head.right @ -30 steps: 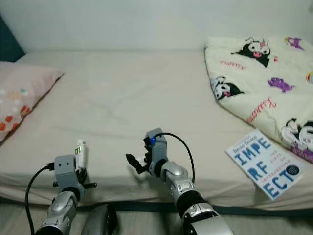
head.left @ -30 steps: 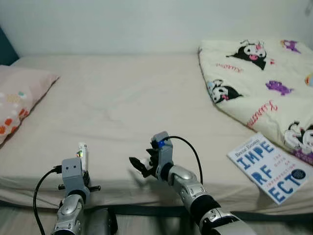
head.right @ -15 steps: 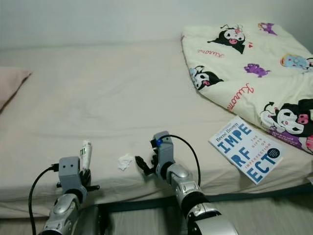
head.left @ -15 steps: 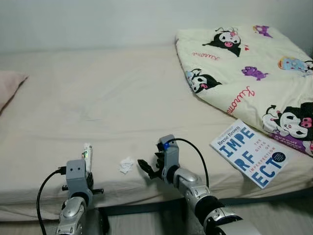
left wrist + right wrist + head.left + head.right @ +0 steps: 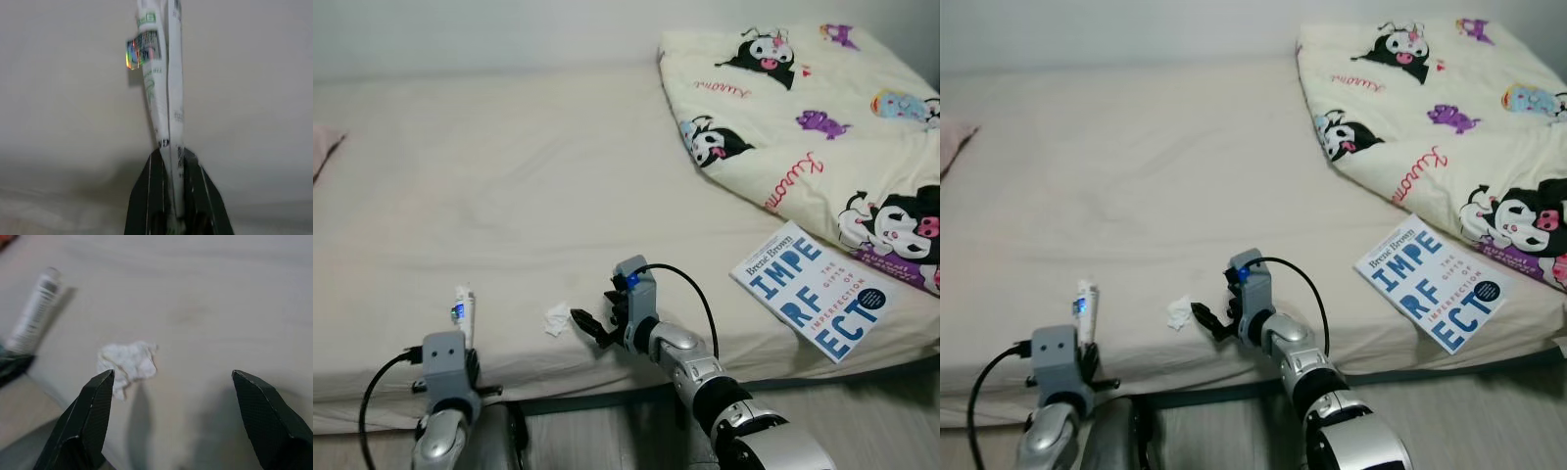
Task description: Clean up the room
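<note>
Tidying looked barely begun: left gripper (image 5: 172, 196) pinched a white tube (image 5: 463, 305), right gripper (image 5: 173, 421) hung with jaws spread near a crumpled tissue (image 5: 128, 363) on the bed (image 5: 509, 196); a book (image 5: 818, 302) lay unclaimed.

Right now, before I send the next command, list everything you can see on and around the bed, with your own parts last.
Bed: one, beige sheet, stretching across the scene.
Blanket: one, cream with cartoon prints, heaped on the bed's far right side.
Book: one, white cover with blue letters, lying flat near the bed's front edge, beside the blanket.
Crumpled tissue: one, white, on the sheet near the front edge, just ahead of the right gripper.
Pillow: one, pink, its corner at the left edge.
Tube: one, white with green print and a shiny sticker, upright in the left gripper.
Left gripper: shut on the tube, low at the bed's front edge.
Right gripper: open, fingers apart, pointed at the tissue, not touching it.
</note>
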### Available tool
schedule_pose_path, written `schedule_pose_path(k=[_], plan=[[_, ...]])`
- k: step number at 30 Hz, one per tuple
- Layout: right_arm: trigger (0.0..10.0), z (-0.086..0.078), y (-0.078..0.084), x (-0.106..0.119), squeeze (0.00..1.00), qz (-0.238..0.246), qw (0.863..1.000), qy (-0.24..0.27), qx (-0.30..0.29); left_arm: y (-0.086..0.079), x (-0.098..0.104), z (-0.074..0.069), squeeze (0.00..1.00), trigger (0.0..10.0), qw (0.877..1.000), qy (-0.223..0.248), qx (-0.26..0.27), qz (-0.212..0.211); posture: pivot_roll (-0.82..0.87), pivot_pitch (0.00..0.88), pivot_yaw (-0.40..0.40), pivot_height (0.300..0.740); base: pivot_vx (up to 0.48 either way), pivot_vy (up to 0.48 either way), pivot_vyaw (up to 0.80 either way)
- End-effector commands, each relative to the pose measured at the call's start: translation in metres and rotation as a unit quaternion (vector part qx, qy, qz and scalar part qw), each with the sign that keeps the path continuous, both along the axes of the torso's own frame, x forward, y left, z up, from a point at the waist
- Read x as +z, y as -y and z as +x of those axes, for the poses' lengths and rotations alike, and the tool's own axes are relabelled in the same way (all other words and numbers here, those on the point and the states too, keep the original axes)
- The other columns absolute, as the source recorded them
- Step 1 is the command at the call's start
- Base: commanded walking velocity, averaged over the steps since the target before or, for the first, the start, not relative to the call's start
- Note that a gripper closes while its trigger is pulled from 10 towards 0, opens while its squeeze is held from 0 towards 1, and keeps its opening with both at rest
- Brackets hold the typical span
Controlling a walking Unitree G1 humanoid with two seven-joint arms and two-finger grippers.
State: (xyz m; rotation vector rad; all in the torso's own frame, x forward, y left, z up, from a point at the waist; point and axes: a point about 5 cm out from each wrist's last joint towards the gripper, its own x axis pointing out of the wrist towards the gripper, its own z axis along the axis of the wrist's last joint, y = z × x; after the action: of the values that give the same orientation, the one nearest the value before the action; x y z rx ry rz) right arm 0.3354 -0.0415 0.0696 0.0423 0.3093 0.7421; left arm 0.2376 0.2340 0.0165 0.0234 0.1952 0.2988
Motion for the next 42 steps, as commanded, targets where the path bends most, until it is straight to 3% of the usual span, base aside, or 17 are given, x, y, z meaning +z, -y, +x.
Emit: schedule_pose_path(k=[1, 11, 16, 17, 20, 22, 25, 29, 36, 37, 41, 42], plan=[[10.0, -0.001, -0.008, 0.001, 0.00, -0.009, 1.000, 0.009, 0.013, -0.006, -0.007, -0.013, 0.00, 10.0, 1.000, -0.028, 0.013, 0.002, 0.06, 0.339, 0.012, 0.475, 0.000, 0.000, 0.00], [10.0, 0.010, -0.033, 0.035, 0.00, 0.013, 0.997, 0.053, 0.059, -0.004, 0.007, -0.039, 0.00, 10.0, 0.999, -0.022, 0.018, 0.017, 0.12, 0.411, 0.004, 0.475, 0.000, 0.000, 0.00], [10.0, 0.011, -0.041, 0.042, 0.00, 0.014, 0.995, 0.061, 0.072, -0.003, 0.008, -0.043, 0.00, 10.0, 0.999, -0.025, 0.017, 0.017, 0.13, 0.417, 0.002, 0.475, 0.000, 0.000, 0.00], [0.0, 0.009, -0.047, 0.040, 0.00, -0.010, 0.994, 0.064, 0.088, -0.002, 0.009, -0.046, 0.00, 10.0, 0.999, -0.028, 0.017, 0.017, 0.13, 0.423, -0.001, 0.475, 0.000, 0.000, 0.00], [0.0, 0.002, -0.053, 0.033, 0.00, -0.060, 0.989, 0.073, 0.116, 0.000, 0.010, -0.048, 0.00, 10.0, 0.999, -0.033, 0.016, 0.017, 0.13, 0.426, 0.000, 0.475, 0.000, 0.000, 0.00], [0.0, 0.002, -0.053, 0.033, 0.00, -0.060, 0.989, 0.073, 0.116, 0.000, 0.010, -0.048, 0.00, 10.0, 0.999, -0.033, 0.016, 0.017, 0.13, 0.426, 0.000, 0.475, 0.000, 0.000, 0.00], [0.0, -0.006, -0.058, 0.020, 0.00, -0.142, 0.975, 0.093, 0.145, 0.003, 0.012, -0.050, 0.00, 10.0, 0.999, -0.040, 0.015, 0.013, 0.13, 0.425, -0.002, 0.475, 0.000, 0.000, 0.00], [0.0, -0.005, -0.056, 0.019, 0.00, -0.161, 0.971, 0.106, 0.141, 0.004, 0.014, -0.050, 0.00, 10.0, 0.999, -0.043, 0.016, 0.011, 0.13, 0.421, -0.004, 0.475, 0.000, 0.000, 0.00], [0.0, 0.005, -0.046, 0.029, 0.00, -0.146, 0.976, 0.115, 0.114, 0.005, 0.016, -0.044, 0.00, 10.0, 0.999, -0.041, 0.017, 0.007, 0.12, 0.383, -0.013, 0.475, 0.000, 0.000, 0.00], [0.0, 0.010, -0.043, 0.036, 0.00, -0.119, 0.982, 0.114, 0.096, 0.005, 0.017, -0.039, 0.00, 10.0, 0.999, -0.035, 0.017, 0.005, 0.11, 0.368, -0.016, 0.475, 0.000, 0.000, 0.00], [0.0, 0.013, -0.040, 0.040, 0.00, -0.100, 0.985, 0.113, 0.084, 0.005, 0.018, -0.036, 0.00, 10.0, 0.999, -0.032, 0.018, 0.003, 0.10, 0.363, -0.017, 0.475, 0.000, 0.000, 0.00], [0.0, 0.021, -0.033, 0.050, 0.00, -0.059, 0.991, 0.110, 0.049, 0.006, 0.020, -0.026, 0.00, 10.0, 1.000, -0.024, 0.017, -0.001, 0.08, 0.322, -0.019, 0.475, 0.000, 0.000, 0.00]])
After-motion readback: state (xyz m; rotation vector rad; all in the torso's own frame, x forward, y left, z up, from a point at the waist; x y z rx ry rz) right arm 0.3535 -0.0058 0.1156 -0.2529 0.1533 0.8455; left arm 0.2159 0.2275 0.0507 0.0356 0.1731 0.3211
